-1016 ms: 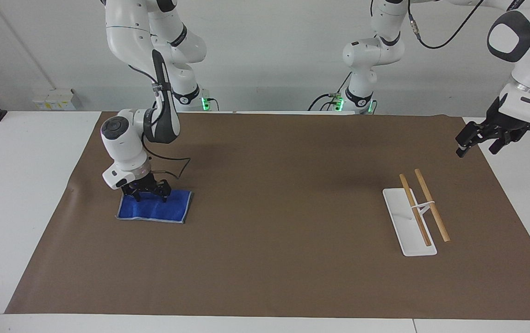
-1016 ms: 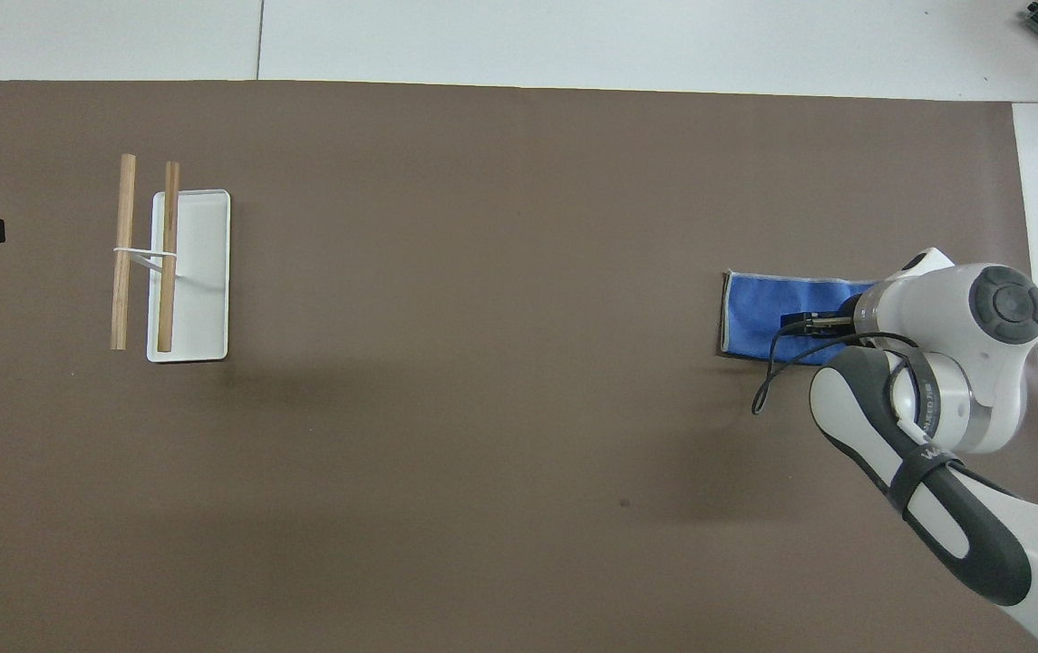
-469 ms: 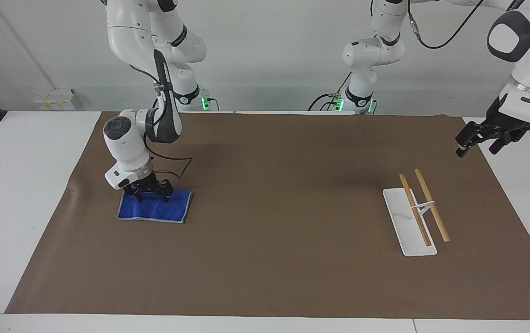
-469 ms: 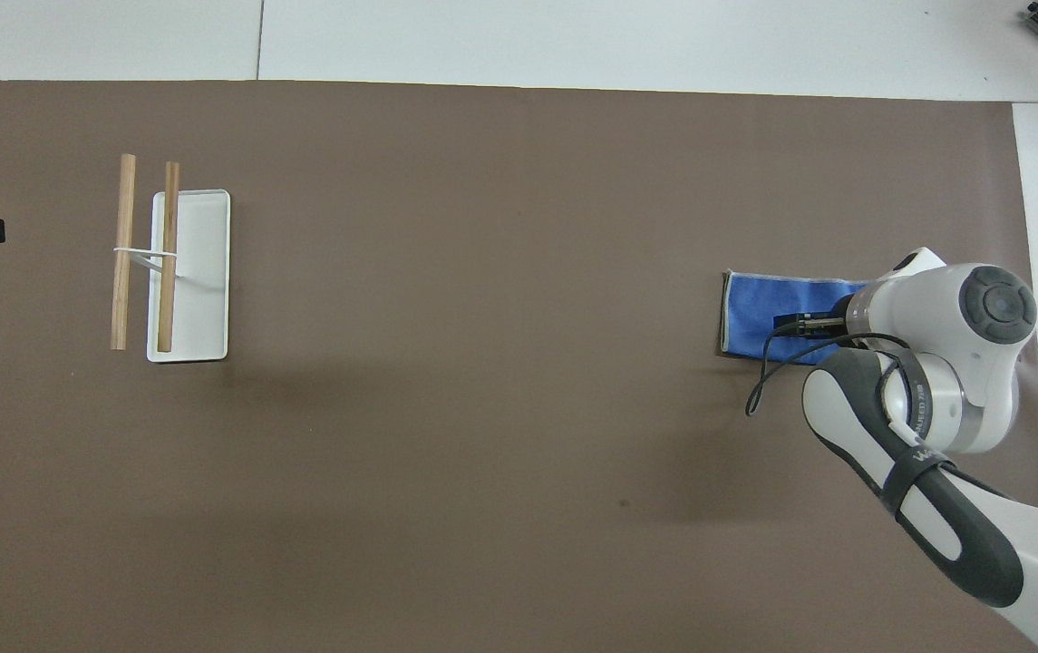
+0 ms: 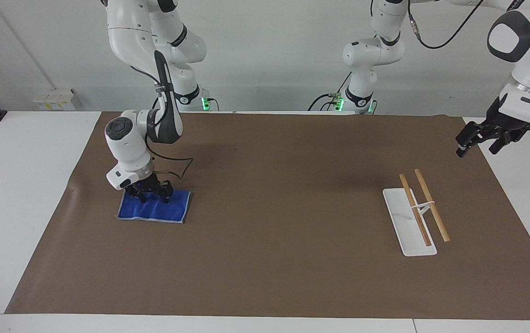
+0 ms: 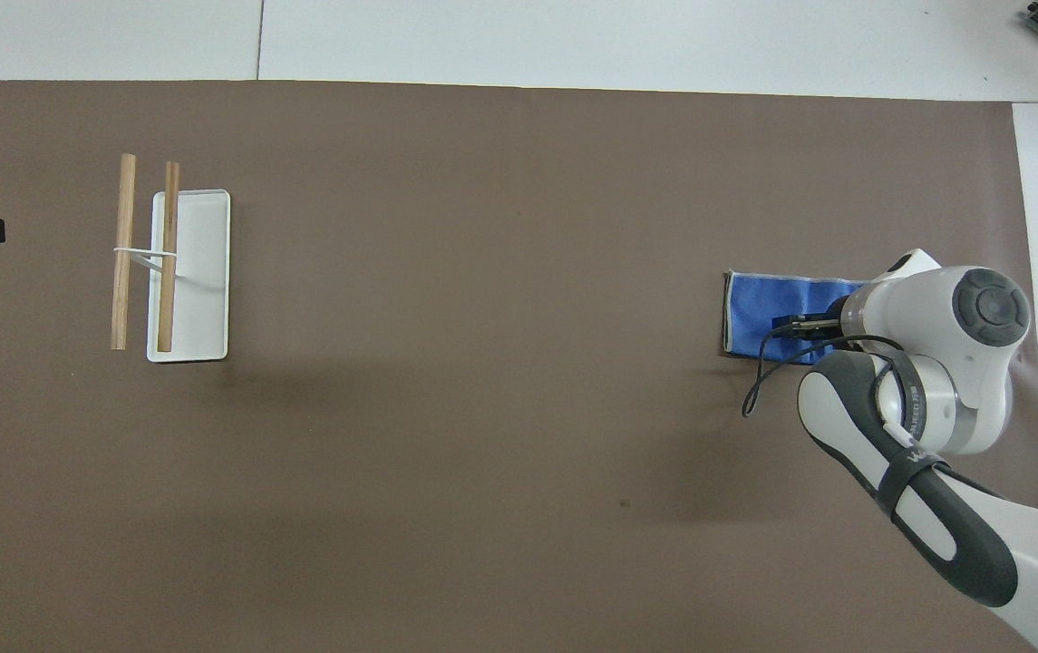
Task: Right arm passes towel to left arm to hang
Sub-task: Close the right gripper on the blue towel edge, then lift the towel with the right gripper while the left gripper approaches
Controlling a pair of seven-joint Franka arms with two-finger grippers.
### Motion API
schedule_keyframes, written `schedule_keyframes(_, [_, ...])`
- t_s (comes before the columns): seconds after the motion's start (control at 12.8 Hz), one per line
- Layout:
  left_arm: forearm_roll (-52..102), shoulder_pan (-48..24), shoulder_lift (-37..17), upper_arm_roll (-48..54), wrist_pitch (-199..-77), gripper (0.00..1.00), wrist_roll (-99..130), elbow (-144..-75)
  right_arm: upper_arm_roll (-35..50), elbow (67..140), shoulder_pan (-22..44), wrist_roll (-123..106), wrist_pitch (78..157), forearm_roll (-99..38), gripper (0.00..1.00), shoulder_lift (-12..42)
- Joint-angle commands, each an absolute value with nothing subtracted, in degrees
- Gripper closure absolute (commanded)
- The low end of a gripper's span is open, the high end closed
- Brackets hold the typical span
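The blue towel [image 5: 158, 210] lies flat on the brown mat at the right arm's end of the table; it also shows in the overhead view [image 6: 765, 308]. My right gripper [image 5: 152, 198] is down on the towel's edge nearest the robots, its fingers apart and touching the cloth. In the overhead view the right gripper [image 6: 795, 325] is mostly hidden under its wrist. My left gripper [image 5: 477, 144] is open and empty, raised over the mat's edge at the left arm's end, where that arm waits.
A white rack base [image 5: 408, 231] carrying two wooden rods [image 5: 431, 206] stands at the left arm's end; the rods also show in the overhead view [image 6: 123, 251]. The brown mat [image 5: 283, 194] covers most of the white table.
The right arm's wrist has shifted slightly toward the table's middle while its gripper stays on the towel. The towel has hardly moved. The left arm has not moved.
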State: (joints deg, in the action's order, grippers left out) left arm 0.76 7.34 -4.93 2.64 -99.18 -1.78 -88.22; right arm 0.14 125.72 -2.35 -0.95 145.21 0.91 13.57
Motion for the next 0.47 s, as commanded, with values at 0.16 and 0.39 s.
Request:
schedule_keyframes(0.16, [0.3,7.3,-3.3,2.8,-99.3,0.0,-2.0,-89.9,2.0,125.7,-2.5,0.6,142.2,-0.4,1.0,12.1])
schedule_keyframes(0.39, [0.3,7.6,-2.6,2.9,-98.1,0.0,-1.8,-90.1,5.8,124.0,-2.5,3.4,137.1,-2.9,1.0,9.2])
